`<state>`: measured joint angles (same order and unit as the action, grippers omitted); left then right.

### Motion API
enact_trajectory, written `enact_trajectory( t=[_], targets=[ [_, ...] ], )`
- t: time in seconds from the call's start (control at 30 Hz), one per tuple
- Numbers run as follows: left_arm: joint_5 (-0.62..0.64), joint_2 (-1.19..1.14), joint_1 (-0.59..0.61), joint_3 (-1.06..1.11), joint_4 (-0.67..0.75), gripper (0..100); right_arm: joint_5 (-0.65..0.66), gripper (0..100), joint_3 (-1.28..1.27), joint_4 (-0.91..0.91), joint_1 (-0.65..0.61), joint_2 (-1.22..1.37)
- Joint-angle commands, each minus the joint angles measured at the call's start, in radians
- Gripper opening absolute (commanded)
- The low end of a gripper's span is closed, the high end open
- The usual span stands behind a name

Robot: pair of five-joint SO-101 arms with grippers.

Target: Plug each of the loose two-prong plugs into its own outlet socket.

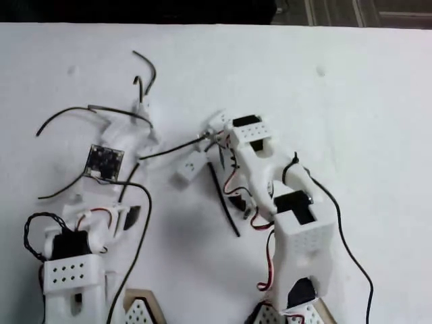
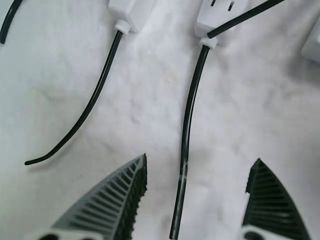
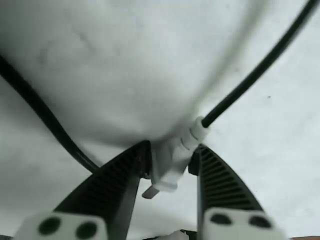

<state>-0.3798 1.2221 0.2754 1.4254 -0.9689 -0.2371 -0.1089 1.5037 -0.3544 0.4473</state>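
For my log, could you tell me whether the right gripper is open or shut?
Shut on the white plug: the right gripper has its fingers clamped against both sides of it.

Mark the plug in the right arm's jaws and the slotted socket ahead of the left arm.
plug [image 3: 172, 161]: right wrist view, middle of its white body.
outlet socket [image 2: 206, 17]: left wrist view, white face beside its slots.

Cannot see the flanks of the white plug [image 3: 169, 167] covered by the right gripper [image 3: 171, 148], nor tell plug from socket for one white connector [image 2: 131, 10], its neighbour [image 2: 217, 15] and a third piece [image 2: 312, 45], all cropped at the picture edge.
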Motion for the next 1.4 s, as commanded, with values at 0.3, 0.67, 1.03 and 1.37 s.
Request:
enact_trajectory(
  t=[0.3, 0.67, 1.03, 1.37],
  targets=[
    [0.003, 0.016, 0.008, -0.006, 0.021, 32, 0.002, 1.8, 0.017, 0.008, 0.016, -0.010],
    [0.003, 0.016, 0.008, -0.006, 0.021, 32, 0.143, 1.8, 0.009, 0.176, 0.015, -0.369],
    [0.009, 0.016, 0.008, -0.005, 0.021, 32, 0.241, 1.8, -0.143, 0.148, -0.067, -0.825],
    [0.009, 0.016, 0.008, -0.005, 0.021, 32, 0.242, 1.8, -0.457, -0.163, -0.074, -1.112]
  ],
)
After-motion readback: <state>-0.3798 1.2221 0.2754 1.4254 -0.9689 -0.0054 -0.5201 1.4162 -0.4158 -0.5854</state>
